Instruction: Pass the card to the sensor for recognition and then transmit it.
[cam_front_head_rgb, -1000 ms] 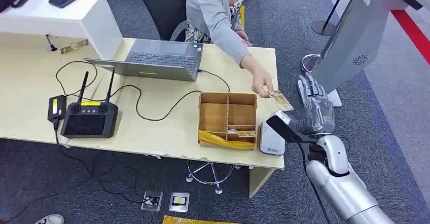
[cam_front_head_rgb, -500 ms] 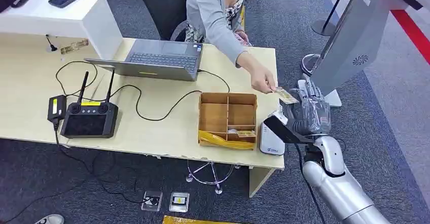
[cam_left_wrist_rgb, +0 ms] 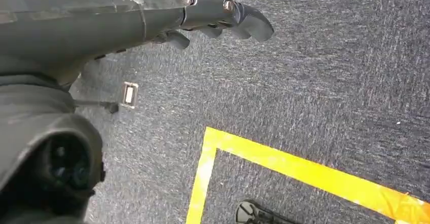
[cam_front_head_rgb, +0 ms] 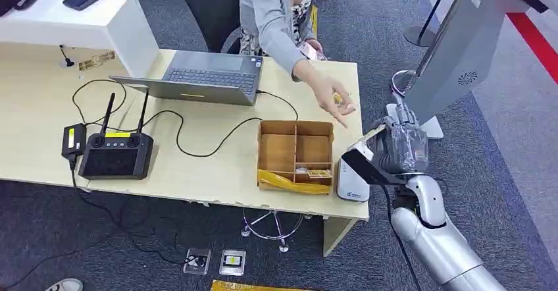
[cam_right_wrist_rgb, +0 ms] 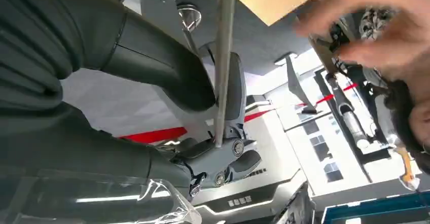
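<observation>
You face a pale wooden desk (cam_front_head_rgb: 217,172) standing on dark blue-grey carpet, and your right hand (cam_front_head_rgb: 401,147) is raised just off its right-hand edge, beside the foot of a grey kiosk stand (cam_front_head_rgb: 454,47). That hand pinches the card (cam_right_wrist_rgb: 223,57) between thumb and fingers; the right wrist view shows it edge-on, a thin strip clamped in the grip, and in the head view a pale sliver of it shows at the hand's desk-side edge. Below the hand, the white card reader (cam_front_head_rgb: 352,180) sits at the desk's front right corner, beside the divided cardboard box (cam_front_head_rgb: 295,154). A person's hand (cam_front_head_rgb: 334,101) hangs above the desk's right edge, apart from the card, fingers loose. Open carpet lies on the far side of your right arm. Your left hand (cam_left_wrist_rgb: 213,19) hangs over the carpet, fingers partly curled and holding nothing, with a yellow tape line (cam_left_wrist_rgb: 304,168) on the floor beyond it.
</observation>
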Robot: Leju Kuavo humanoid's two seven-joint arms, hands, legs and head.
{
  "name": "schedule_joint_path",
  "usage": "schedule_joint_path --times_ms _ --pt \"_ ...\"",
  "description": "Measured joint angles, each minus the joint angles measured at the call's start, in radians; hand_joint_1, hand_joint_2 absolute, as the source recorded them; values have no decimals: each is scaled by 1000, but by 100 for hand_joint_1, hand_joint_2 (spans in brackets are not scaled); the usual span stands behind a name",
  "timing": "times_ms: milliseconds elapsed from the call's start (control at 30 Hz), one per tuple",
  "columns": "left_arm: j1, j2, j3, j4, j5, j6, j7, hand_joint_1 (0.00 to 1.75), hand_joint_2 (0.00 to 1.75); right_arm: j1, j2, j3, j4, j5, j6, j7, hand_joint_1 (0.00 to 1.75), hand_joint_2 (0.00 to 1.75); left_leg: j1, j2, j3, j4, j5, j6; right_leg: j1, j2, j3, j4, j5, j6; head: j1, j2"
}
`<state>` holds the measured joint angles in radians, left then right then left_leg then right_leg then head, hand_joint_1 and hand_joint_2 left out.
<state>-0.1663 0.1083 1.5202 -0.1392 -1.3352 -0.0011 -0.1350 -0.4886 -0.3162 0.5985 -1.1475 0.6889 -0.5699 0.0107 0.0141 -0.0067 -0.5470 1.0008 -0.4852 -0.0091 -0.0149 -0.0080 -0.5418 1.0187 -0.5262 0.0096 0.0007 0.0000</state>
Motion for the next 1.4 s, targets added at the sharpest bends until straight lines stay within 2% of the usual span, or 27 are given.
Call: schedule_joint_path --times_ms 400,600,1167,1400 --pt "0 0 0 0 6 7 0 0 0 -11 10 0 6 -2 -16 -31 175 175 0 0 0 0 0 0 0 0 0 0 0 0 0 0" --pt "0 0 0 0 6 7 0 0 0 -21 16 1 26 3 -15 -22 175 175 0 0 0 0 0 0 0 0 0 0 0 0 0 0" --pt "0 -8 1 0 29 33 12 0 0 -54 71 20 306 -108 -48 -144 175 175 0 0 0 0 0 0 0 0 0 0 0 0 0 0" --pt "0 -11 2 0 27 40 19 0 0 -59 106 50 363 -79 -56 -141 175 175 0 0 0 0 0 0 0 0 0 0 0 0 0 0"
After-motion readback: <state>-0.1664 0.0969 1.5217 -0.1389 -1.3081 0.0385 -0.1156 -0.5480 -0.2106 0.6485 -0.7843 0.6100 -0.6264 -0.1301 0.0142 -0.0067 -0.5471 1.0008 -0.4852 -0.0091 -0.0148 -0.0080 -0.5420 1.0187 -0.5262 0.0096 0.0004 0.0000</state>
